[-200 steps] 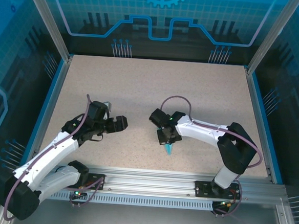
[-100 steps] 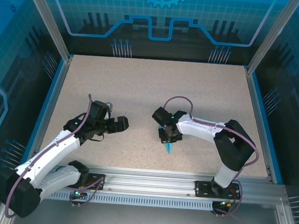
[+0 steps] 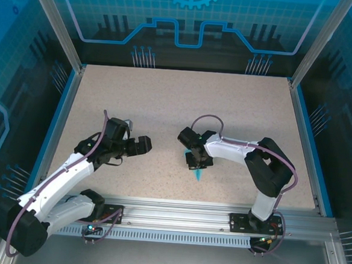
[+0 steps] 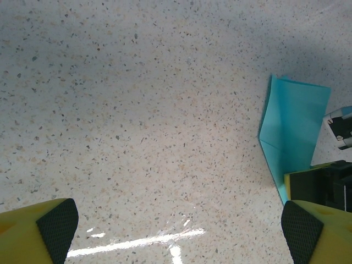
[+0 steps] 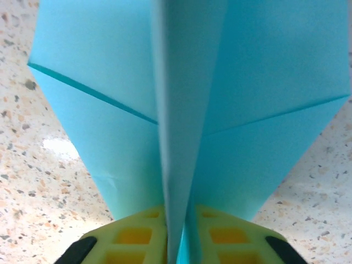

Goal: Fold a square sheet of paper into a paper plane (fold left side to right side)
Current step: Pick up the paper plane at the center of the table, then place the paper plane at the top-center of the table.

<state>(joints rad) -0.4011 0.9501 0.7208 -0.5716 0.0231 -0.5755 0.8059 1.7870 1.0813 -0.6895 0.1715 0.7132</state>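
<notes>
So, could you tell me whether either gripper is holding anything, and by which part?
The right gripper pinches the paper plane by its raised centre fold, at its narrower end. The open left gripper holds nothing.

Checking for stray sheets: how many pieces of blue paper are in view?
1: the folded paper, pinched by the right gripper near the table centre. Others may hide under it.

My right gripper (image 3: 196, 162) pinches the centre ridge of the paper plane (image 3: 198, 175), with the elbow bent out to the plane's right. My left gripper (image 3: 142, 145) (jaws spread wide) hangs well left of the plane, pointing toward it.
</notes>
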